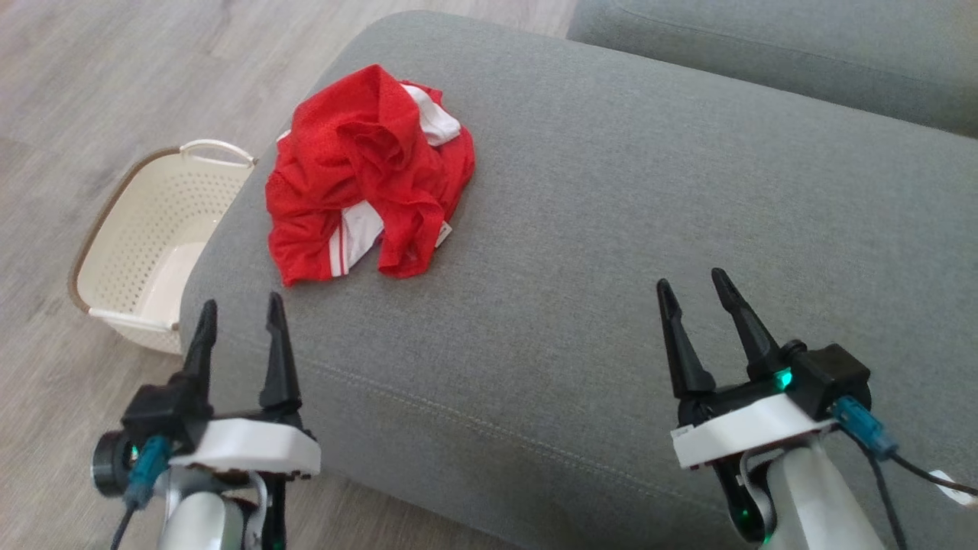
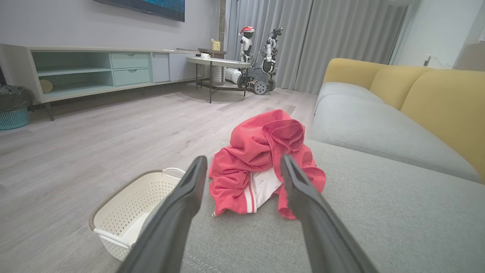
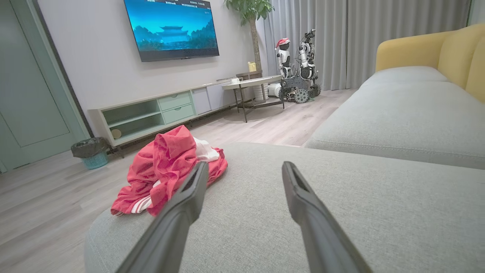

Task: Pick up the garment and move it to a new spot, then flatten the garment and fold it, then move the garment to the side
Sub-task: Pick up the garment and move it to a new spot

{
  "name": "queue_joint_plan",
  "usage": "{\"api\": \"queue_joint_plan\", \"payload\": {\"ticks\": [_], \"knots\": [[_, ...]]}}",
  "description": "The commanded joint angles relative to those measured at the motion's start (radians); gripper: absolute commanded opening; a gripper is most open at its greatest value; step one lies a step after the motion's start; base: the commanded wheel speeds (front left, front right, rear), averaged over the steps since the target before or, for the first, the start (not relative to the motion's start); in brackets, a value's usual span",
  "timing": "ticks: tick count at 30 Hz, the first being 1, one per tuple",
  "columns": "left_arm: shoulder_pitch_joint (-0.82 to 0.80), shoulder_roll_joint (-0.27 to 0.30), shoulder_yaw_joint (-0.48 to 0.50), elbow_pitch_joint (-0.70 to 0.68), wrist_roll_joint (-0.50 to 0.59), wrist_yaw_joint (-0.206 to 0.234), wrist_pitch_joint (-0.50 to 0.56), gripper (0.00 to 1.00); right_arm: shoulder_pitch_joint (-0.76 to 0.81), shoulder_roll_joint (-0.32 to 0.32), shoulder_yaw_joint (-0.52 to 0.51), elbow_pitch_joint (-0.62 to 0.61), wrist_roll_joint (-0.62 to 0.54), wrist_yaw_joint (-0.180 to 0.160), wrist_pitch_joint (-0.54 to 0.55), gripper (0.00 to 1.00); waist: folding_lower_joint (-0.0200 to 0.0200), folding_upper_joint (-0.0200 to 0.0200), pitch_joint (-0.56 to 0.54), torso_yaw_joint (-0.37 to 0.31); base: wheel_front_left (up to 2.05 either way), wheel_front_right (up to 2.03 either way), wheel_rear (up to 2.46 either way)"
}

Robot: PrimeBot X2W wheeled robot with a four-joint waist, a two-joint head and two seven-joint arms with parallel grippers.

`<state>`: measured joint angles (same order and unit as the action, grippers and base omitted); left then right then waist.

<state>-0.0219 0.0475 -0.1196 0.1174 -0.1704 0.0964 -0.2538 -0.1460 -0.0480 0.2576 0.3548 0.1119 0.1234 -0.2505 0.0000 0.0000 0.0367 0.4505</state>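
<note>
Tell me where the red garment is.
Head view: the red garment lies crumpled on the grey cushion, upper left, near the white basket.

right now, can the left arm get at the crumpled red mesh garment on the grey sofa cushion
Probably yes: the left gripper is open and points at the crumpled red mesh garment, with bare grey sofa cushion between them.

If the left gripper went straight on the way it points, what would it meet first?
Most likely the red garment, which sits framed between the left gripper's fingers; depth is unclear, so it might graze the grey cushion first.
</note>
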Motion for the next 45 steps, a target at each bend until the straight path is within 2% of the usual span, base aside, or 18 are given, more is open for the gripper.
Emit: {"api": "queue_joint_plan", "payload": {"ticks": [1, 6, 11, 20, 25, 32, 42, 43, 44, 45], "knots": [[-0.039, 0.003, 0.043, -0.038, -0.006, -0.002, -0.008, 1.0, -0.045, -0.002, 0.019, -0.034, -0.001, 0.007, -0.011, 1.0, 0.0, 0.0, 0.006, -0.009, 0.0, 0.0, 0.0], [-0.083, 0.003, 0.091, -0.026, 0.006, -0.029, -0.008, 1.0, -0.047, -0.002, -0.006, -0.055, 0.013, 0.007, -0.01, 1.0, 0.0, 0.0, 0.041, -0.036, 0.0, 0.0, 0.0], [-0.167, 0.025, 0.14, 0.068, 0.02, -0.048, -0.008, 1.0, -0.059, -0.002, -0.036, -0.106, -0.004, 0.007, 0.006, 1.0, 0.0, 0.0, 0.108, -0.075, 0.0, 0.0, 0.0], [-0.424, 0.096, 0.135, 0.311, -0.014, -0.147, 0.029, 1.0, -0.092, -0.002, -0.097, -0.232, -0.077, 0.007, 0.058, 1.0, 0.0, 0.0, 0.269, -0.144, 0.0, 0.0, 0.0], [-0.579, 0.154, 0.124, 0.417, 0.009, -0.151, 0.054, 1.0, -0.103, -0.002, -0.099, -0.272, -0.094, 0.007, 0.074, 1.0, 0.0, 0.0, 0.327, -0.191, 0.0, 0.0, 0.0], [-0.683, 0.209, 0.114, 0.524, 0.037, -0.144, 0.058, 1.0, -0.113, -0.002, -0.098, -0.289, -0.084, 0.007, 0.073, 1.0, 0.0, 0.0, 0.355, -0.231, 0.0, 0.0, 0.0], [-0.798, 0.25, 0.088, 0.702, 0.052, -0.153, 0.052, 1.0, -0.121, -0.002, -0.087, -0.291, -0.091, 0.007, 0.069, 1.0, 0.0, 0.0, 0.383, -0.268, 0.0, 0.0, 0.0], [-0.804, 0.252, 0.088, 0.72, 0.049, -0.155, 0.052, 0.2, -0.122, -0.002, -0.085, -0.289, -0.09, 0.007, 0.067, 1.0, 0.0, 0.0, 0.383, -0.272, 0.0, 0.0, 0.0], [-0.809, 0.254, 0.087, 0.733, 0.048, -0.157, 0.049, 0.0, -0.122, -0.002, -0.084, -0.286, -0.088, 0.007, 0.065, 1.0, 0.0, 0.0, 0.381, -0.275, 0.0, 0.0, 0.0], [-0.813, 0.255, 0.09, 0.74, 0.043, -0.158, 0.042, 0.0, -0.121, -0.002, -0.084, -0.283, -0.086, 0.007, 0.063, 1.0, 0.0, 0.0, 0.377, -0.278, 0.0, 0.0, 0.0]]}}
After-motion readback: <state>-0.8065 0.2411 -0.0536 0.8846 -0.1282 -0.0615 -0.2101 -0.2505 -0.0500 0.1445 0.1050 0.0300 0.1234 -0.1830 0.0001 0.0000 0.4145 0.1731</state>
